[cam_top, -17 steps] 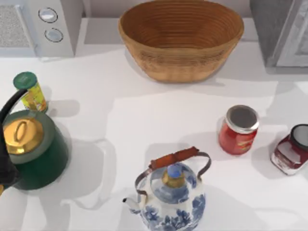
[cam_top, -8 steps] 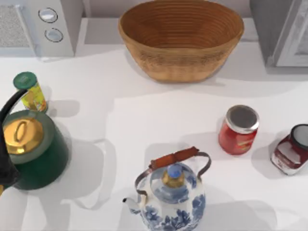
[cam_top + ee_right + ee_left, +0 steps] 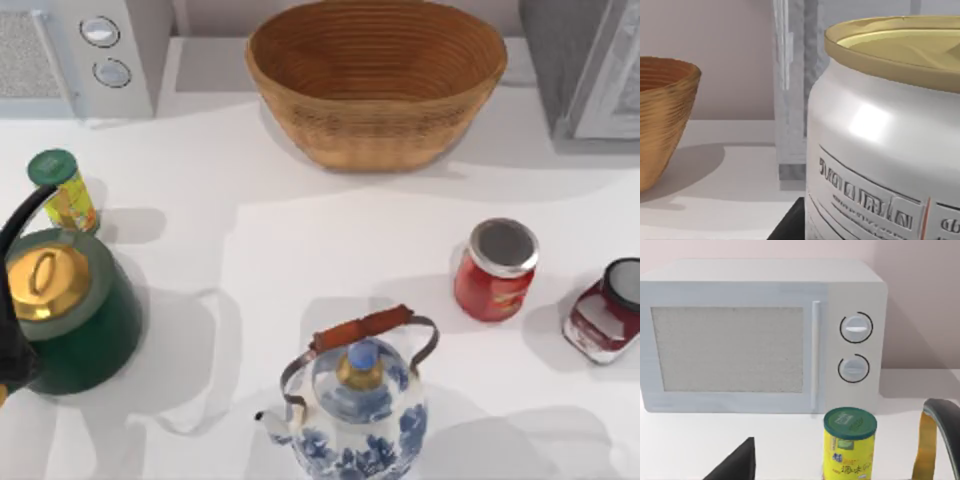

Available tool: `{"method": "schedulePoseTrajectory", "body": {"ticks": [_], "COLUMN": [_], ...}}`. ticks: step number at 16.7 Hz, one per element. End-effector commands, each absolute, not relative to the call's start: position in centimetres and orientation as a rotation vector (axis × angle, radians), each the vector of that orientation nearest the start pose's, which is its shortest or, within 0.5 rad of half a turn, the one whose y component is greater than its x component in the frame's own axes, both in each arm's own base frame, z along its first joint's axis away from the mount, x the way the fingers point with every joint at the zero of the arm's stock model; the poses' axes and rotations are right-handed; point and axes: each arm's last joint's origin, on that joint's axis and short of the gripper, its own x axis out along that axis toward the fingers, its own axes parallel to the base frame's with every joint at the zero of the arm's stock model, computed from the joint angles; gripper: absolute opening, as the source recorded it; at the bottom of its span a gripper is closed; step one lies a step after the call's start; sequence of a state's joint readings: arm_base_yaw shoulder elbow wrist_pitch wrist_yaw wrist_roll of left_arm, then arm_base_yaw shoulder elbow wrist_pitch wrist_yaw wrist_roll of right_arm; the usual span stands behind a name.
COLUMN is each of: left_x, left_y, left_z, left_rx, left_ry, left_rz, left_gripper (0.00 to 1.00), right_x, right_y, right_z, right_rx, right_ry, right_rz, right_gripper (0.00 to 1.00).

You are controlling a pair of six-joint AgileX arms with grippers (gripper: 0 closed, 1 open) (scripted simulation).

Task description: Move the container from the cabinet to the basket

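The container, a small whitish can with red markings, is at my right gripper, out of the top view. In the right wrist view the container is very close, with its dull gold top showing. A dark part of my right gripper lies beside its base. The tan wicker basket sits at the back centre, and its wall also shows in the right wrist view. My left gripper stays at the front left, facing the white appliance.
A white appliance with two knobs stands back left. A yellow can with a green cap and a green kettle are at the left. A blue-and-white teapot is front centre. The red jar with a silver lid stands right of centre.
The objects on the table have stayed where they were. Only the shadow at the front right of the table has shifted and grown.
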State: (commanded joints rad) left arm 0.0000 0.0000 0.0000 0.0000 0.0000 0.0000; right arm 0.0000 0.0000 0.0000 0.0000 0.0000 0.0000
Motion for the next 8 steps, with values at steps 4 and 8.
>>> {"method": "schedulePoseTrajectory", "body": {"ticks": [4, 8], "left_x": [10.6, 10.6], "left_y": [-0.1, -0.1], "left_z": [16.0, 16.0], "left_rx": [0.000, 0.000], "left_ry": [0.000, 0.000], "left_rz": [0.000, 0.000], "left_gripper": [1.00, 1.00], "right_x": [10.7, 11.2], "right_y": [-0.1, 0.2], "right_z": [15.9, 19.2], "right_rx": [0.002, 0.000], "right_ry": [0.016, -0.002], "right_rz": [0.000, -0.018], "right_gripper": [0.00, 0.00]}}
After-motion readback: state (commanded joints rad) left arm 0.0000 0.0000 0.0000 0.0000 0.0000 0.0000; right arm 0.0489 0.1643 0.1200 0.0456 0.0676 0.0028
